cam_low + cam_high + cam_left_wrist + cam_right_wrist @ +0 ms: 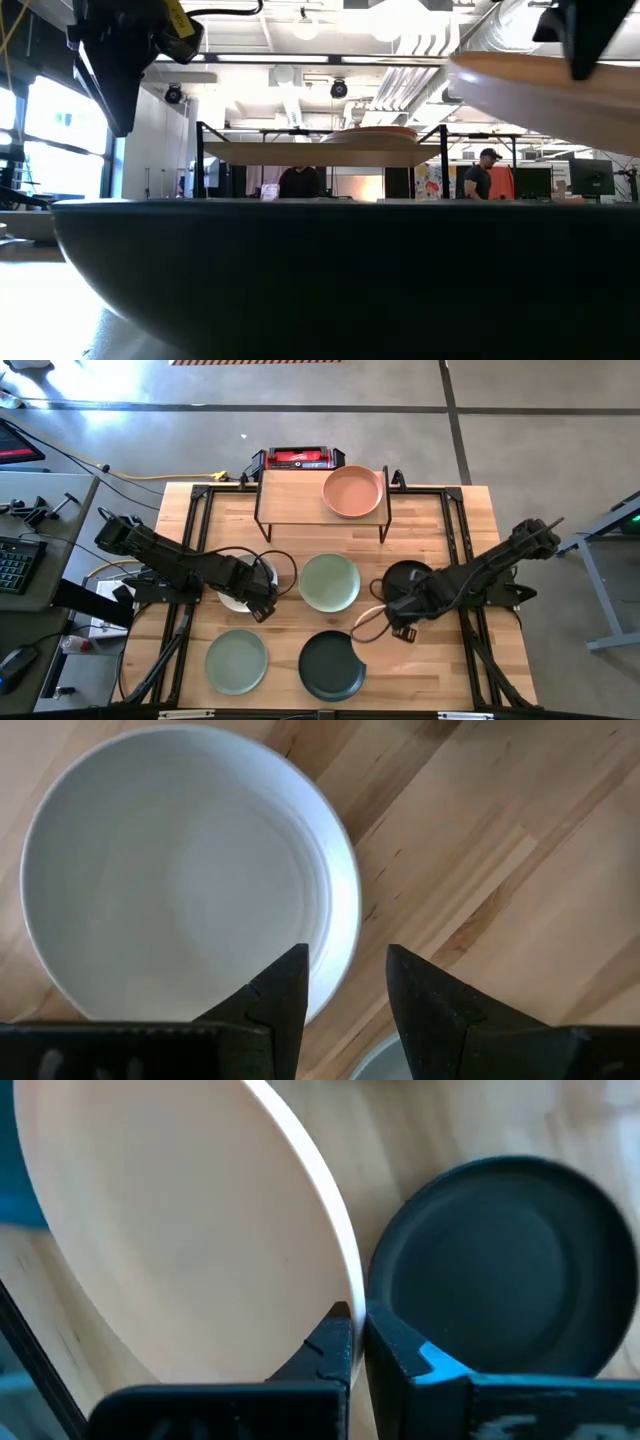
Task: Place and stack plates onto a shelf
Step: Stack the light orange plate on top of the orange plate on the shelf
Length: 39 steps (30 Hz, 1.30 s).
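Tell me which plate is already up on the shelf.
The peach plate at the right end of the shelf. The others are off it: another peach plate in the right gripper, the rest on the table.

One plate [352, 491] on the shelf's [290, 493] right end; another in the right gripper, the rest on the table [470, 520].

You're in an open lab or workshop: concrete floor [520, 450], exposed ceiling ducts [400, 90], monitors [590, 178], a keyboard [15, 565] bench.
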{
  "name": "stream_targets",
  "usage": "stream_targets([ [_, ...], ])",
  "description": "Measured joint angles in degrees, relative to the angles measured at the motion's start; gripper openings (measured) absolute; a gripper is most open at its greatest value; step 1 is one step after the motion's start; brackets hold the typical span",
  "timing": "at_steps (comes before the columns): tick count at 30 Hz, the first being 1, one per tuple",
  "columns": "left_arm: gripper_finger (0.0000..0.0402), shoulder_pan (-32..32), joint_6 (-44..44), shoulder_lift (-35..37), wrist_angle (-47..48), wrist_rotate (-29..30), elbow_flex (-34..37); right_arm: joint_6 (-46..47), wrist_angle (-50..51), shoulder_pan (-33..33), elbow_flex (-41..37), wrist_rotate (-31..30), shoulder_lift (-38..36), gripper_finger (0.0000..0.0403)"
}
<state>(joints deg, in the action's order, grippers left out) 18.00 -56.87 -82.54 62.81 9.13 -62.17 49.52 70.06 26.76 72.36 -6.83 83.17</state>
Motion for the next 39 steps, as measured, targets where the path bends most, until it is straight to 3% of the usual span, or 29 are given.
stream_targets([
  [14, 0.0127, -0.02, 6.75, 0.00, 0.07, 4.30, 0.00, -1.20, -5.36, -16.57, 0.02, -2.46, -5.70, 0.0000],
  [25, 0.0127, -0.02, 11.60, 0.00, 0.13, 12.70, 0.00, -5.70, -17.53, -34.07, 0.04, -1.51, -6.16, 0.0000],
  [39, 0.0127, -0.02, 12.09, 0.00, 0.21, 22.54, 0.00, -6.98, -37.75, -50.74, 0.04, -0.90, -6.16, 0.0000],
])
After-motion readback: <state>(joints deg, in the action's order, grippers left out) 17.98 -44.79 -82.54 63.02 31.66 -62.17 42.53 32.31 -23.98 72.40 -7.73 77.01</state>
